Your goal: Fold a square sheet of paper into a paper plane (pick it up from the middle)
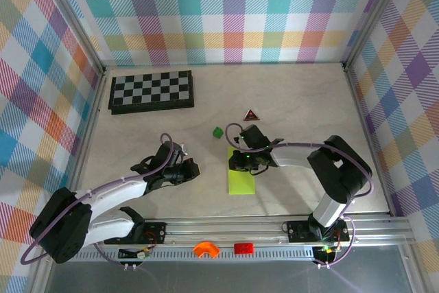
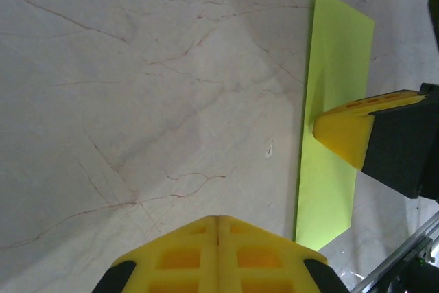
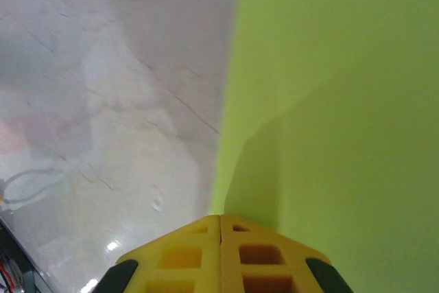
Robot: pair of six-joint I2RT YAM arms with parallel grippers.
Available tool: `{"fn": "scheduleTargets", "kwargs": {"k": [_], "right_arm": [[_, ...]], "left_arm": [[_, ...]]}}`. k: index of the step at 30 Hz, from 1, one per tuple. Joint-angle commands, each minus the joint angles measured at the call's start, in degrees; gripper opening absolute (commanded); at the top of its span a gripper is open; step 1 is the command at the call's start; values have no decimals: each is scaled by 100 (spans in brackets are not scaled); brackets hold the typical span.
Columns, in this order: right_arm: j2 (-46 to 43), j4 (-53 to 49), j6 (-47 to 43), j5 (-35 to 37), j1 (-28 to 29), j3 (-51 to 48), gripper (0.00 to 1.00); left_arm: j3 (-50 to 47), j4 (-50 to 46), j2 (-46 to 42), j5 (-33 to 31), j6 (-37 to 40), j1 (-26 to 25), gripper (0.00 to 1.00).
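Top external view: the lime-green paper (image 1: 241, 182) is seen lying flat on the counter (image 1: 302, 94) as a narrow strip, just below the frame's centre. The right hand (image 1: 241, 163) is placed over the strip's upper end with its fingers closed. The left hand (image 1: 192, 169), also closed and empty, is held to the left of the paper, apart from it. A chessboard (image 1: 151, 92) is set at upper left, and a small green block (image 1: 217, 130) lies above the paper.

Left wrist view: the closed left hand (image 2: 218, 219) is seen at bottom centre over bare counter. The paper (image 2: 339, 60) runs down the right side, with the right hand's fingertips (image 2: 339, 135) on it.

Right wrist view: the closed right hand (image 3: 219, 217) is seen at the paper's (image 3: 343, 101) left edge, gripping nothing.
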Motion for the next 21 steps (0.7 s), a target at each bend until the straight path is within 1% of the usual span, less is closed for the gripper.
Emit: {"fn": "scheduleTargets", "kwargs": {"k": [1,5,10,14,18,21], "right_arm": [[-262,-174,132,488,95,29,0],[-1016,-436,422,1274,28,-452,5],[-1123,-933,866,1709,-267,-613,9],[-710,-912,799,1394,-345,-467,9],[-263,-646,578,777,-276,-307,7],[-48,-492,479,512,-142,-165,7]], "left_arm": [[224,-6,87,303,-43,84,3],[207,85,114,304,-60,92,4],[299,139,310,347,15,101,4],[361,84,345,330,24,107,7],[309,-169,129,46,3,134,9],[244,-331,-74,-162,-33,195,10]]}}
